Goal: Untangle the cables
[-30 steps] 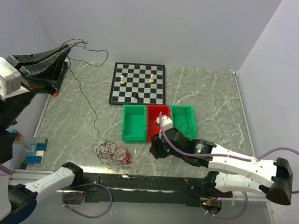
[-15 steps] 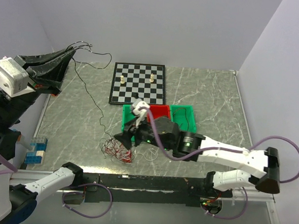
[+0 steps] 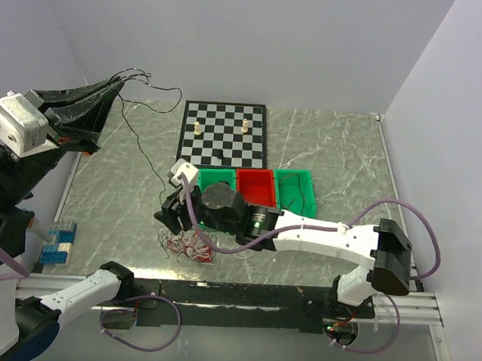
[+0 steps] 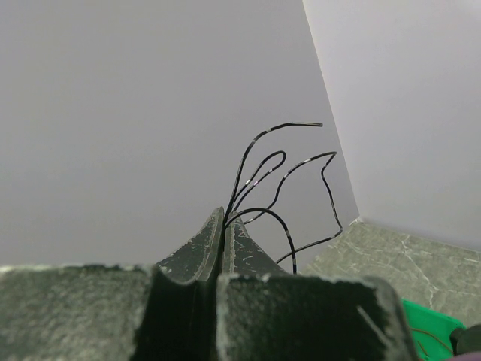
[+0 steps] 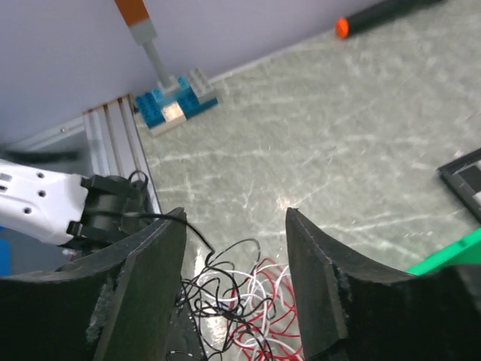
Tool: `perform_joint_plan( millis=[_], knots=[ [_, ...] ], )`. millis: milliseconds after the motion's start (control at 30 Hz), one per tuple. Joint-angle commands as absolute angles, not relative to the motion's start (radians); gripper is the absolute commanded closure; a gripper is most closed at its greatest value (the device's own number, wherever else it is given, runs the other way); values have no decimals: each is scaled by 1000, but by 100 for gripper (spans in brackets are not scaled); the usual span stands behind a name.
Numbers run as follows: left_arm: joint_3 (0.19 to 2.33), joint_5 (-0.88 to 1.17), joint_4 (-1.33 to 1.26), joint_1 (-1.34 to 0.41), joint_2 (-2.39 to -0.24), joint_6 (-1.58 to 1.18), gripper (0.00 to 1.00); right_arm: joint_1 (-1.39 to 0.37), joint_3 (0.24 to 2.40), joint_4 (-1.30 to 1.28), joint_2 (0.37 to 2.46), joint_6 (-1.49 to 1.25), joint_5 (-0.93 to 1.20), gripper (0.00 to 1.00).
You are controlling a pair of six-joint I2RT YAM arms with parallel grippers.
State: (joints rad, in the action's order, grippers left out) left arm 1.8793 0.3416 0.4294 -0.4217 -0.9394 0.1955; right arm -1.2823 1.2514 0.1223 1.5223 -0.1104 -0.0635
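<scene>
Hanging over the near left part of the table, the right gripper has its two dark fingers spread wide with nothing held. The cables, a small tangle of red, white and black loops, lie directly beneath that gap. Whether the fingers touch them cannot be told. High at the far left, the left gripper is pinched closed on a black wire. The short ends of that wire curl up past the fingertips, and its long run drops across the table to the tangle. The table is grey-green marble-patterned and is enclosed by plain pale walls at the back and on both sides. A chessboard with a few pieces lies toward the back. In front of it sits a row of three small bins, a green bin half hidden by the arm, a red bin, and a second green bin. A stack of blue blocks sits at the left edge beside a metal rail. Compared with half a second ago, the right gripper has swung further left, from in front of the bins to above the tangle. A second ago it was near the red bin. The left gripper and its wire look almost unchanged over the last half second.
</scene>
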Motion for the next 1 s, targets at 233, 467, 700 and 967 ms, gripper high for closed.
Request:
perform_joint_plan(
  millis=[233, 467, 700, 967],
  knots=[
    [1905, 187, 181, -419, -934, 205, 99, -1264, 1025, 140, 1506, -313, -34, 55],
    [1956, 26, -27, -417, -962, 305, 99, -1262, 856, 48, 1431, -431, -66, 48],
    [2038, -25, -121, -417, -1020, 397, 99, -1262, 700, 9, 1321, -514, -115, 46],
    [2163, -37, -218, -417, -1106, 480, 99, -1258, 649, -90, 1296, -561, -158, 56]
  ],
)
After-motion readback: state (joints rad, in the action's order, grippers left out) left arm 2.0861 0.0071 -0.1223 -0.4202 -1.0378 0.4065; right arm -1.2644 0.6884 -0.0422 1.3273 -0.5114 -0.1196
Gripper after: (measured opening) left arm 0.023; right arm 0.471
